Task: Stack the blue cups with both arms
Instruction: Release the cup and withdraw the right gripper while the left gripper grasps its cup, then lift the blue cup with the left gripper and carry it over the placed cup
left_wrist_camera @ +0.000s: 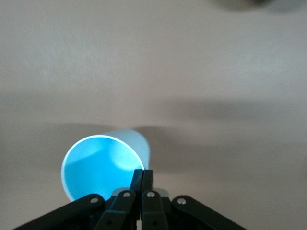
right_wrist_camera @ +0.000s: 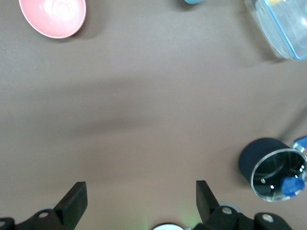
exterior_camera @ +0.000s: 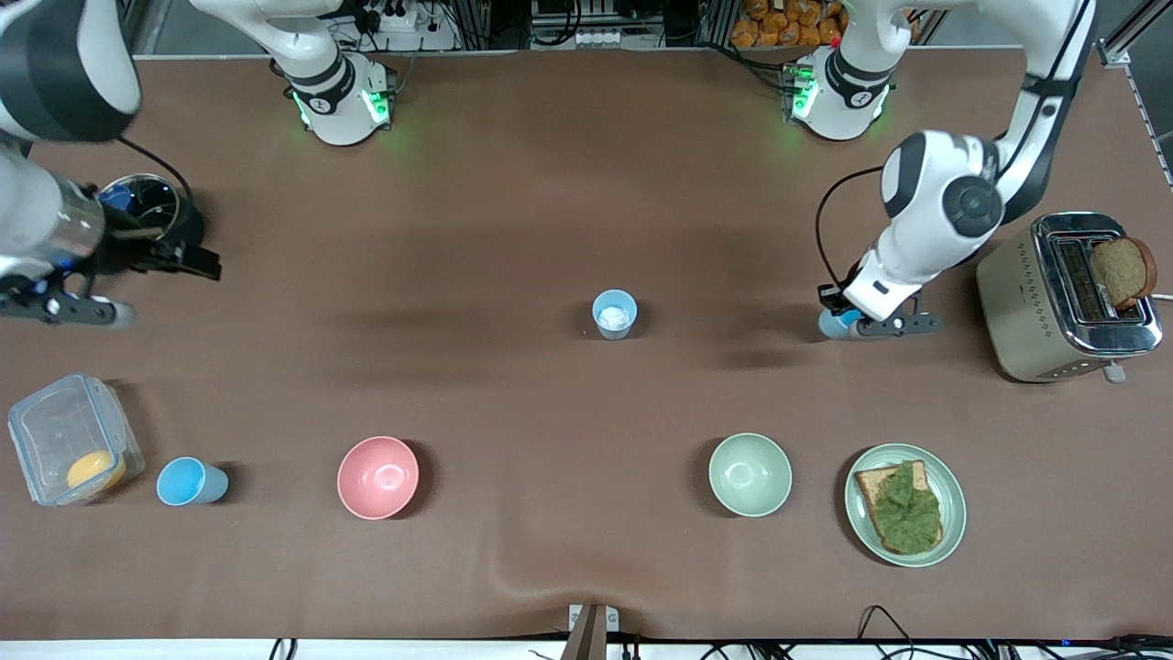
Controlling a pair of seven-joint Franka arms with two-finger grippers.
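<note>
My left gripper (exterior_camera: 838,323) is low at the table, next to the toaster, and is shut on the rim of a sky-blue cup (exterior_camera: 832,323). In the left wrist view the fingertips (left_wrist_camera: 143,175) pinch the wall of that cup (left_wrist_camera: 100,165), one inside and one outside. A pale grey-blue cup (exterior_camera: 614,313) with a whitish inside stands upright mid-table. Another sky-blue cup (exterior_camera: 191,481) sits beside the clear box, and its edge (right_wrist_camera: 194,1) shows in the right wrist view. My right gripper (exterior_camera: 160,289) (right_wrist_camera: 139,191) hangs open and holds nothing, over bare table at the right arm's end.
A toaster (exterior_camera: 1063,298) with a bread slice stands at the left arm's end. Near the front camera lie a plate with a lettuce sandwich (exterior_camera: 905,504), a green bowl (exterior_camera: 750,474), a pink bowl (exterior_camera: 378,477) and a clear box (exterior_camera: 69,449). A dark saucepan stands by the right arm.
</note>
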